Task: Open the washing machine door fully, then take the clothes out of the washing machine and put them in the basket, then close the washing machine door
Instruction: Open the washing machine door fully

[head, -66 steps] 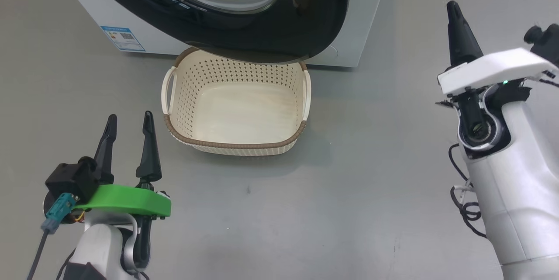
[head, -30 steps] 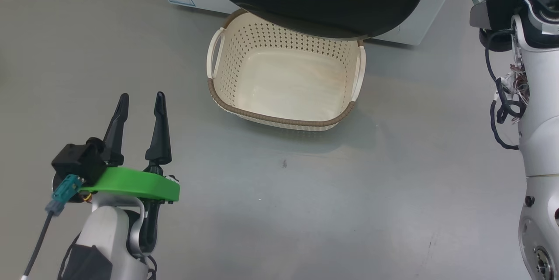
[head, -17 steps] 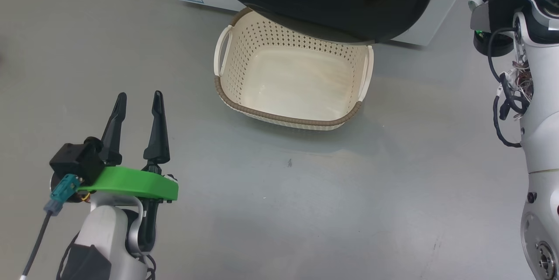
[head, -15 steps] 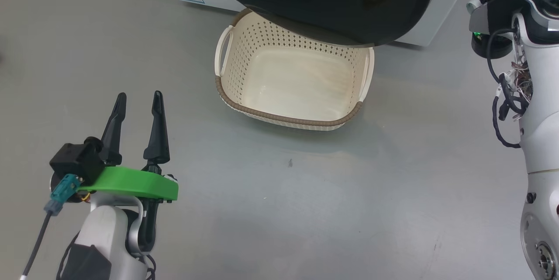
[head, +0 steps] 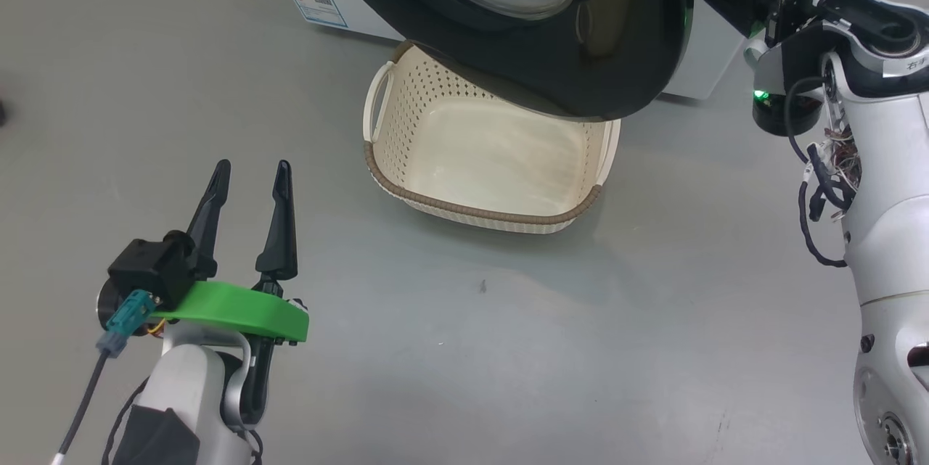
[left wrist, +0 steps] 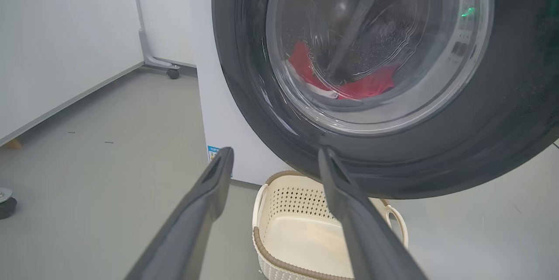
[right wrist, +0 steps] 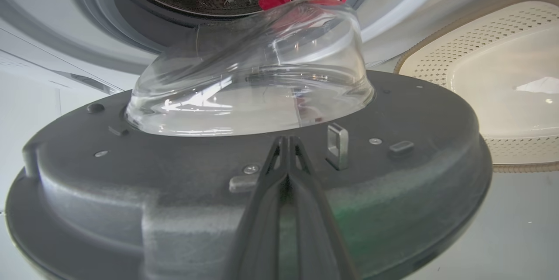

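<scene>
Door stands part open over the basket; right pincer, shut and empty, points at its inner face; left pincer gapes wide, empty.

Left tool agape, right tool pinched

The washing machine door hides the far rim of the basket

Grey floor w/ dark speck; white wall; castor leg by wall.
</scene>
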Controlling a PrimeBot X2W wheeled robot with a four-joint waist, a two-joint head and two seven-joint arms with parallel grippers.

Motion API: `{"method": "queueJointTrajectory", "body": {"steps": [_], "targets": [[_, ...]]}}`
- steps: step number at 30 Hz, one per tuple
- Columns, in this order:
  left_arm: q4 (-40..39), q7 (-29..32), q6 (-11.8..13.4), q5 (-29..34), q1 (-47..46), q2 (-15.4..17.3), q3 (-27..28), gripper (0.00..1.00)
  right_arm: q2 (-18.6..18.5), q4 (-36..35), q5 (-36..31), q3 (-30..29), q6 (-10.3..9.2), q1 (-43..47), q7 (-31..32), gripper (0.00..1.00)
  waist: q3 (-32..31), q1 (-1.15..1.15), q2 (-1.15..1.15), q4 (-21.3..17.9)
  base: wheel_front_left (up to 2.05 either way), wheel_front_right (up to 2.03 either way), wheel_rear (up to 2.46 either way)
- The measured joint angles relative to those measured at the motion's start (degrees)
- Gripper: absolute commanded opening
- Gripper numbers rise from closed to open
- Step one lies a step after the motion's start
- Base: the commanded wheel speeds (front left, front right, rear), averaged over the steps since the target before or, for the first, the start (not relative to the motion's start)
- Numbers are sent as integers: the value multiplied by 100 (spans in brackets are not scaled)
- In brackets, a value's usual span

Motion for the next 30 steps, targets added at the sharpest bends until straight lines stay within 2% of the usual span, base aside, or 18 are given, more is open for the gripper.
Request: {"method": "queueJointTrajectory", "body": {"steps": [19, 30], "targets": [[65, 0, -67, 175, 224, 4, -512, 100, 219, 330, 318, 142, 8, 593, 358, 0, -576, 0, 0, 14, 0, 0, 0], [58, 0, -67, 176, 353, 8, -568, 100, 338, 360, 559, 349, 73, 867, 512, 0, -811, 0, 0, 64, 0, 0, 0]]}}
